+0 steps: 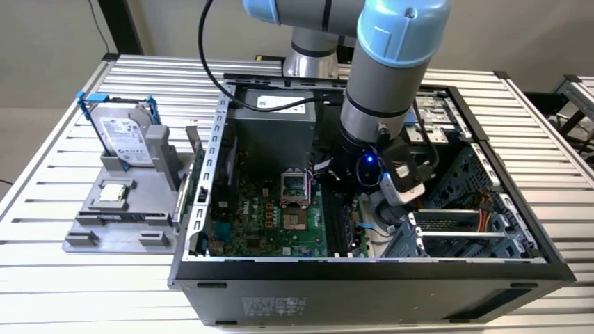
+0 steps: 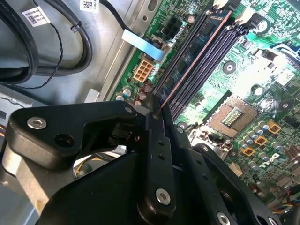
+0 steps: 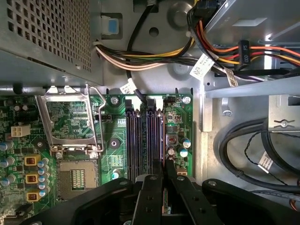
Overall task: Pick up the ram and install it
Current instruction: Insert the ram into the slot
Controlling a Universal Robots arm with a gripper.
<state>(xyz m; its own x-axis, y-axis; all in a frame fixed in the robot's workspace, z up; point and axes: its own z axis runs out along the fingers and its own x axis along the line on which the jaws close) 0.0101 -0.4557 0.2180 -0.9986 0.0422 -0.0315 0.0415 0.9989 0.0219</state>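
The gripper, fingers clenched on the ram, holds the thin stick edge-on directly below itself over the motherboard's memory slots, where slight misalignment with the slot could, by appearances, jam or bend the module.

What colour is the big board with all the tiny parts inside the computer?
The motherboard is green, with black memory slots. It shows best in the first wrist view.

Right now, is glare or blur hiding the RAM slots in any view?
Second wrist view: glare washes out the motherboard beside the RAM slots; the slots stay readable. First wrist view: evenly lit, slots sharp. Exterior view: arm shadows them.
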